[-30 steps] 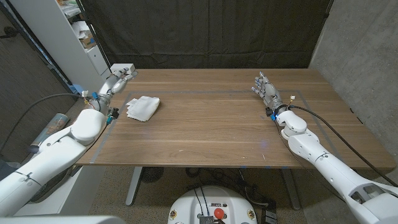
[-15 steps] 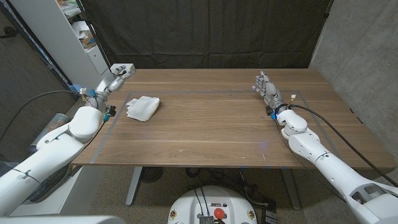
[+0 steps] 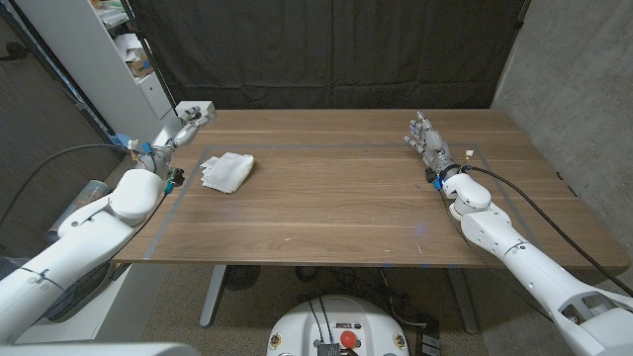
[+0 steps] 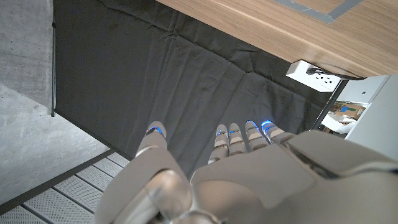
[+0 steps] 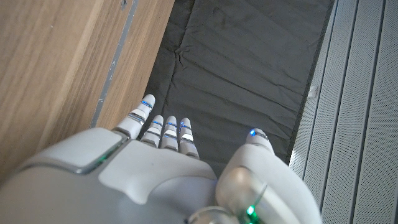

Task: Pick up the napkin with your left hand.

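At the counter's [image 3: 346,213] far left corner, the left hand [image 3: 186,122] is seen spread and holding nothing. The folded white napkin [image 3: 227,170] lies just inward and nearer the robot. The right hand [image 3: 423,136], also spread and holding nothing, is well apart at the far right.

The robot's left hand [image 3: 181,126] has stayed near the table's [image 3: 336,198] far left corner, away from the napkin [image 3: 226,170]; its elbow has barely moved.

left robot hand [image 4: 249,180] palm hidden, wrist cropped
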Motion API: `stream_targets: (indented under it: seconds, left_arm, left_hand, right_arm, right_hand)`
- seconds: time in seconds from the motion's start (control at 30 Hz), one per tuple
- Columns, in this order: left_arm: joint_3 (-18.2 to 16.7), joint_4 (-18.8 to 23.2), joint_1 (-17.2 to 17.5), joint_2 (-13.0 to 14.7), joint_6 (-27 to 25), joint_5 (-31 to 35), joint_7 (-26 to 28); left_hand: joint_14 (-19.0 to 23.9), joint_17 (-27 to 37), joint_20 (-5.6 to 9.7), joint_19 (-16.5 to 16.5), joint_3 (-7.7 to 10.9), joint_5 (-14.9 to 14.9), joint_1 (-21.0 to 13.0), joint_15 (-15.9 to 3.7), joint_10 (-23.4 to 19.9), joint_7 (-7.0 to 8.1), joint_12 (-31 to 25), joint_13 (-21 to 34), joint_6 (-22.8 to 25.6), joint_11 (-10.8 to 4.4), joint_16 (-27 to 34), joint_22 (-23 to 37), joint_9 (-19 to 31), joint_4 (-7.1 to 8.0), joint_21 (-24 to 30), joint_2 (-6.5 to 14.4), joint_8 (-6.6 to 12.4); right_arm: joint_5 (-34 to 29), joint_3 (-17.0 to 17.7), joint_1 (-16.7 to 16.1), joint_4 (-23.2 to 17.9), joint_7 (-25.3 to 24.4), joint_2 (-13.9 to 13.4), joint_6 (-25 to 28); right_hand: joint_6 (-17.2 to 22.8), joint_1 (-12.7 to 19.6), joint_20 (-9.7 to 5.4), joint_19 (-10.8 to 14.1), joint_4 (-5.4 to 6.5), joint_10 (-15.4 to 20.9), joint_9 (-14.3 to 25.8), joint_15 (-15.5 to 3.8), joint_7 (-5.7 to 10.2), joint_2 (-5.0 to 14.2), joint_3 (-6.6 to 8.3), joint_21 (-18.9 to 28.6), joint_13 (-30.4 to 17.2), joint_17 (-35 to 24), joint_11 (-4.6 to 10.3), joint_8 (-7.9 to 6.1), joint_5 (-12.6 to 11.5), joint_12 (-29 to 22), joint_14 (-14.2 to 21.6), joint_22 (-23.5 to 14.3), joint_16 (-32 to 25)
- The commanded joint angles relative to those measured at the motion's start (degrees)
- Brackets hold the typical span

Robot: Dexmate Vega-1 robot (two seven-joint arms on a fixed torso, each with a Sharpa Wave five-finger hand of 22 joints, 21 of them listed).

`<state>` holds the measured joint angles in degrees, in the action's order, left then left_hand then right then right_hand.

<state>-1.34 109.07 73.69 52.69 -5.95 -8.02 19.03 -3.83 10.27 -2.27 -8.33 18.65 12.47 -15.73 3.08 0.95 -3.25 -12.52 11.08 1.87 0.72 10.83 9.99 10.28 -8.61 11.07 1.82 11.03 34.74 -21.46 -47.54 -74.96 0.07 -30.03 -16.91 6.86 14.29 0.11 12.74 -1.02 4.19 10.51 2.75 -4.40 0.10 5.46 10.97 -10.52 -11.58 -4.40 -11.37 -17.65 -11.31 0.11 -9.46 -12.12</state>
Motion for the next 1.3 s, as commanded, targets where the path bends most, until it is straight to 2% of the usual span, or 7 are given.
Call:
stream_targets:
  seconds: [0.03, 0.23, 0.67, 0.93, 1.03, 1.3]
  left_arm:
    - [-0.3, 1.5, 0.4, 0.4, -2.0, 0.8, 0.7]
    - [0.2, 3.0, 0.1, 1.8, -5.2, 3.5, 1.4]
    - [3.0, 2.3, -2.3, 2.4, -6.4, 4.8, 0.7]
    - [5.0, 2.6, -3.8, 3.3, -8.5, 6.1, 0.5]
    - [5.9, 3.1, -4.2, 4.4, -9.6, 7.4, 0.4]
    - [5.9, 3.3, -3.8, 5.8, -9.7, 7.3, -0.5]
  left_hand:
    - [0.0, 0.1, -0.27, -0.2, 0.26, -0.4, -0.7, -0.1, -0.1, -0.12, -0.1, 0.1, 0.5, -0.05, 0.2, 0.1, 0.1, -0.3, 0.2, 0.1, 0.34]
    - [0.1, 0.1, -0.33, -0.2, 0.3, -0.4, -0.9, -0.03, -0.1, -0.01, -0.1, 0.1, 0.7, -0.04, 0.2, 0.2, 0.1, -0.31, 0.2, 0.1, 0.39]
    - [0.3, 0.1, -0.32, 0.0, 0.41, -0.4, -1.4, -0.25, -0.3, 0.23, -0.1, 0.1, 0.8, -0.38, 0.2, 0.2, 0.1, -0.33, 0.3, 0.1, 0.33]
    - [0.3, 0.1, -0.39, 0.1, 0.46, -0.4, -1.6, -0.25, -0.3, 0.34, -0.1, 0.1, 0.8, -0.35, 0.2, 0.2, 0.1, -0.36, 0.2, 0.1, 0.32]
    - [0.4, 0.1, -0.36, 0.1, 0.48, -0.4, -1.7, -0.28, -0.4, 0.42, -0.1, 0.1, 0.8, -0.37, 0.2, 0.2, 0.1, -0.37, 0.3, 0.2, 0.32]
    - [0.4, 0.1, -0.5, 0.2, 0.61, -0.4, -2.3, -0.15, -0.4, 0.35, -0.1, 0.2, 0.4, -0.29, 0.2, 0.1, 0.1, -0.52, 0.2, 0.1, 0.16]
  right_arm:
    - [-0.4, -0.7, 1.0, 0.8, 1.2, 0.4, -0.8]
    - [-0.5, -0.3, 0.8, 1.0, 1.2, 0.1, -1.3]
    - [-0.2, -0.4, 1.3, 2.7, 1.8, 1.0, -2.4]
    - [-0.3, -0.3, 1.4, 2.7, 1.7, 0.9, -2.4]
    - [-0.3, -0.2, 1.4, 2.6, 1.6, 0.9, -2.6]
    - [-0.4, -0.1, 1.2, 2.2, 1.4, 0.8, -2.8]
  right_hand:
    - [0.6, 0.3, 0.08, 0.5, -0.08, 0.5, 0.3, 0.09, -0.05, 0.16, -0.09, 0.0, -0.2, -0.3, -0.2, -0.01, 0.1, 0.1, 0.6, -0.3, 0.2]
    - [0.7, 0.4, 0.15, 0.6, -0.08, 0.6, 0.3, 0.09, 0.01, 0.2, -0.11, 0.0, -0.2, -0.3, -0.18, -0.01, 0.2, 0.1, 0.6, -0.3, 0.2]
    - [0.8, 0.3, 0.16, 0.6, -0.09, 0.7, 0.3, 0.05, 0.11, 0.23, -0.19, 0.0, -0.2, -0.3, -0.21, -0.05, 0.2, 0.0, 0.7, -0.3, 0.1]
    - [0.8, 0.3, 0.13, 0.6, -0.09, 0.7, 0.3, 0.05, 0.12, 0.24, -0.24, 0.0, -0.2, -0.3, -0.21, -0.03, 0.2, 0.1, 0.8, -0.3, 0.1]
    - [0.8, 0.3, 0.14, 0.6, -0.09, 0.7, 0.3, 0.06, 0.15, 0.25, -0.26, 0.0, -0.2, -0.3, -0.21, -0.04, 0.2, 0.1, 0.8, -0.3, 0.1]
    - [0.8, 0.3, 0.17, 0.6, -0.1, 0.7, 0.3, 0.02, 0.23, 0.28, -0.3, 0.0, -0.2, -0.3, -0.17, 0.0, 0.2, 0.1, 0.8, -0.3, 0.1]
